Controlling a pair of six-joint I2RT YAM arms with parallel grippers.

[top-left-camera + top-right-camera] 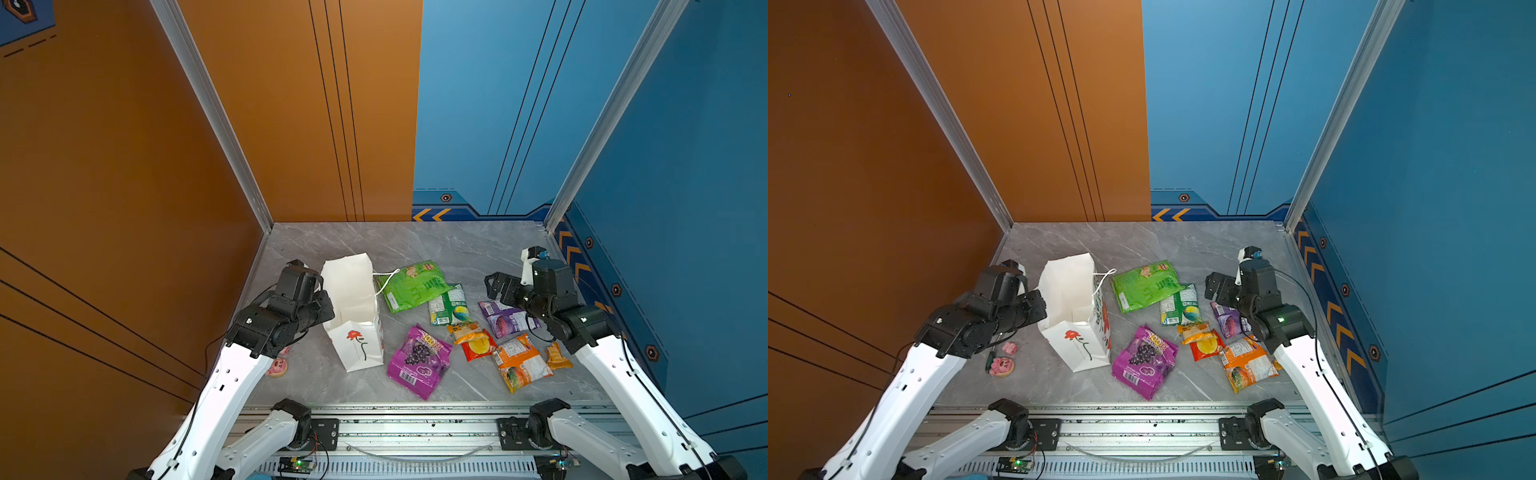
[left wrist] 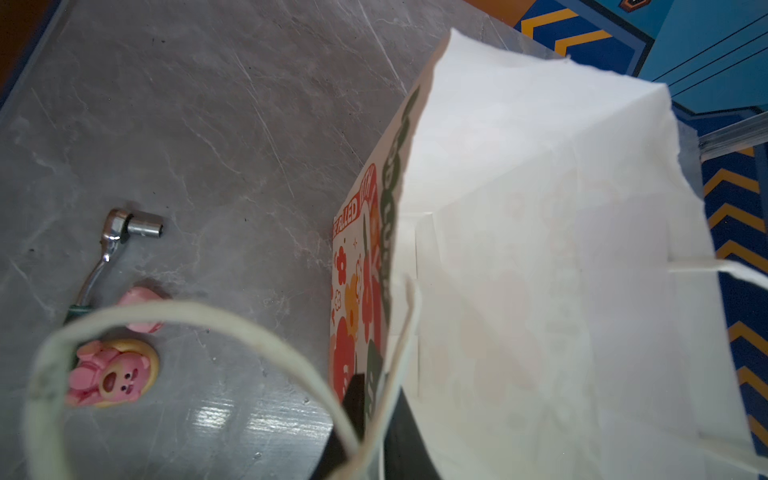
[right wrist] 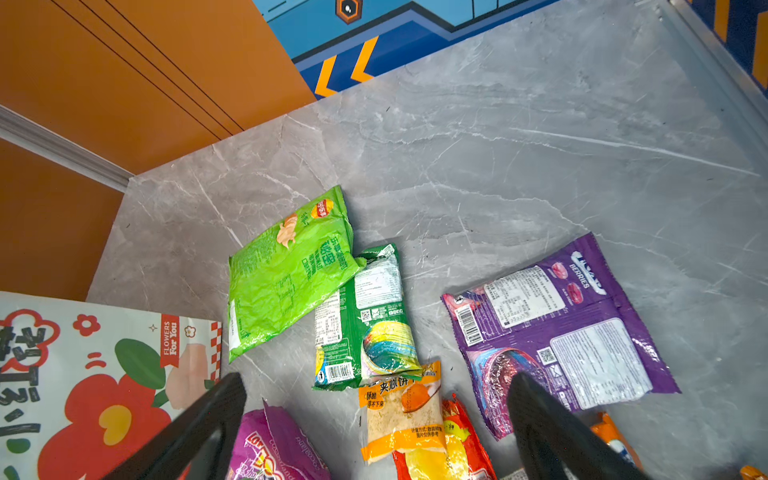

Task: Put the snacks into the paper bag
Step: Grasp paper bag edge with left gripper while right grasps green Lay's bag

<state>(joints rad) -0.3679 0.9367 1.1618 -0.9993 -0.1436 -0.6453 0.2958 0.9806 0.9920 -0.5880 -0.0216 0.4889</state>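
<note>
Handling: snack packets (image 1: 419, 361) judged light, crinkly, slippery foil; best pinched at a sealed edge.
Location: packets lie flat, lower centre to right of a top view; paper bag (image 1: 353, 286) upright, centre-left.
Left gripper (image 2: 376, 411): pressed on the bag's side wall by its cord handle (image 2: 166, 311), forearm low.
Right gripper (image 3: 376, 382): spread, empty, poised over packets.

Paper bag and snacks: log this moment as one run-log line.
left pincer: shut on paper bag rim | right pincer: open above snacks | snacks: lying on table | paper bag: upright, mouth open
</note>
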